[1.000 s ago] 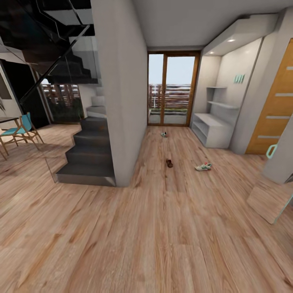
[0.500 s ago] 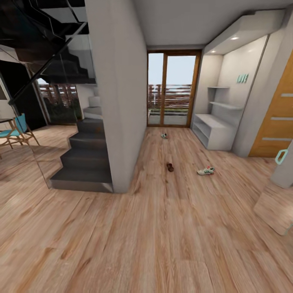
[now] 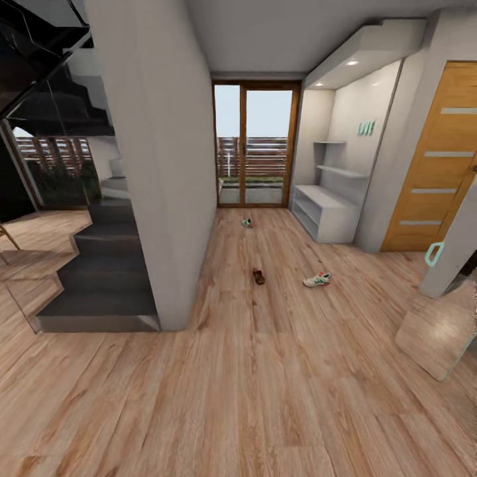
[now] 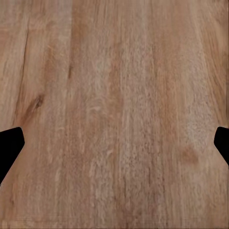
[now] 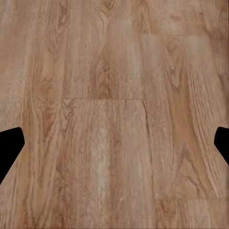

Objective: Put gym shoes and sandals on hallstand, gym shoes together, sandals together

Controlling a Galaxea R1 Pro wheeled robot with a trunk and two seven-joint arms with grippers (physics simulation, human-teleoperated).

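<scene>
1. I'm rolling down the corridor and nothing has been picked up: every shoe I can see lies on the floor (image 3: 265,371), and the shoe rack (image 3: 326,213) looks bare as far as I can tell from this far off.
2. One white sneaker (image 3: 317,279) lies well ahead of both grippers, towards the right arm's side, short of the rack.
3. A brown sandal (image 3: 258,276) sits just beside it, more central, also well ahead.
4. Another shoe (image 3: 247,223) lies further on near the glass door (image 3: 256,144); it's too small for me to name.
5. I can't find a fourth shoe from here.
6. Left gripper (image 4: 114,143): fingertips wide apart, nothing between them, plank floor below.
7. Right gripper (image 5: 114,143): same story, spread and empty above the boards.
8. My reckoning: all four placements and both pairings are left to do; I need to close on the nearest shoes first.
</scene>
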